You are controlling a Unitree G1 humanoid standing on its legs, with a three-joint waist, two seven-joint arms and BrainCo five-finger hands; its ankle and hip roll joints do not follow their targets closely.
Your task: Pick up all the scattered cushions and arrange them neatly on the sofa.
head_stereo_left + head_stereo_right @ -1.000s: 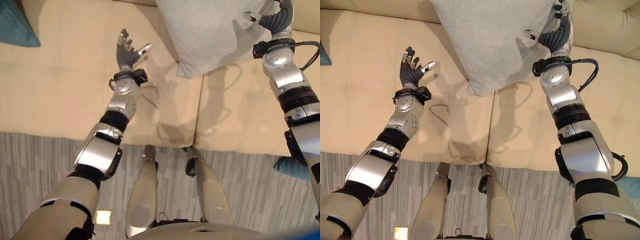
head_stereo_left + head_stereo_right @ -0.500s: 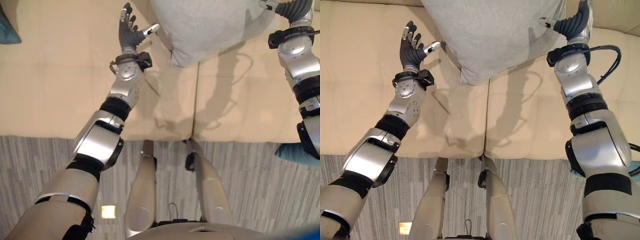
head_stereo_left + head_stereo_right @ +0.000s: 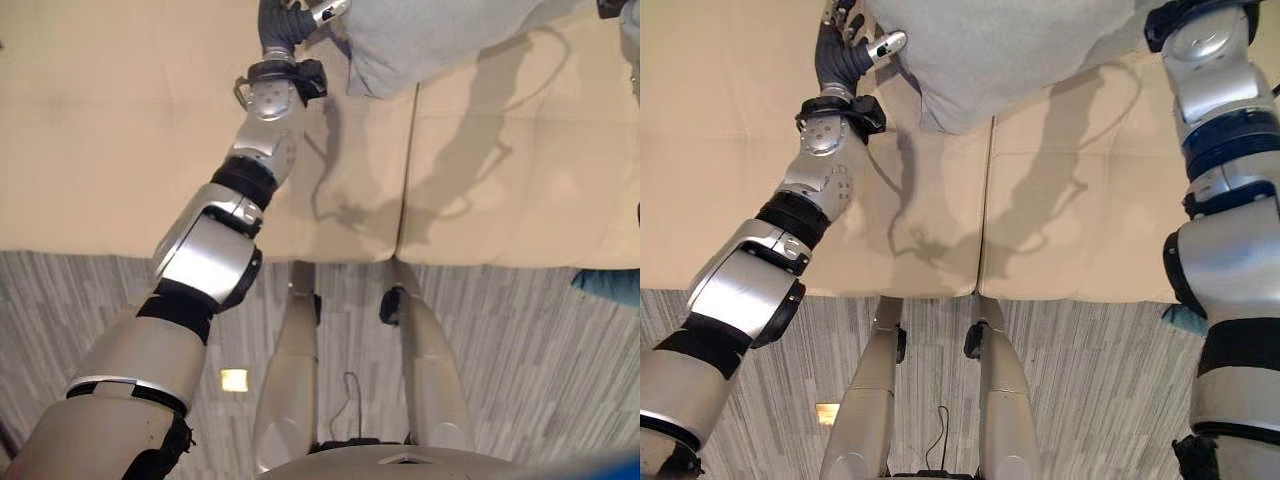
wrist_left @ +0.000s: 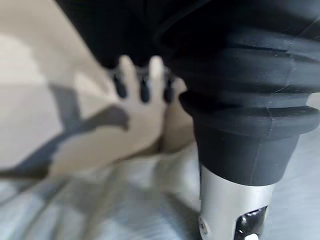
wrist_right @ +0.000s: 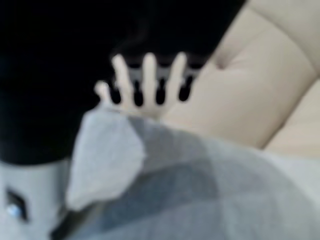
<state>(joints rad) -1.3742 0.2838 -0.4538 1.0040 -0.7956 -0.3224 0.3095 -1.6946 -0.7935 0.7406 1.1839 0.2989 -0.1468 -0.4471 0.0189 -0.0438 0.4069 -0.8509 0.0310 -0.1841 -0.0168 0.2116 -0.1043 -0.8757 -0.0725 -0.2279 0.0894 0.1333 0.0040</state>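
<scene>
On the left we see the left hand raised over the cream sofa, its thumb stretched out against the lower left edge of the grey cushion. Its fingers look straight and side by side in the left wrist view, with cushion cloth just below them, though we cannot tell whether they touch it. The cushion rests on the sofa seat, over the seam between two seat pads, and throws a shadow on them. On the right, the right hand shows its fingers spread and straight, with a corner of the cushion lying against it; we cannot tell how it grips. A blue cushion lies on the striped carpet at the far right.
</scene>
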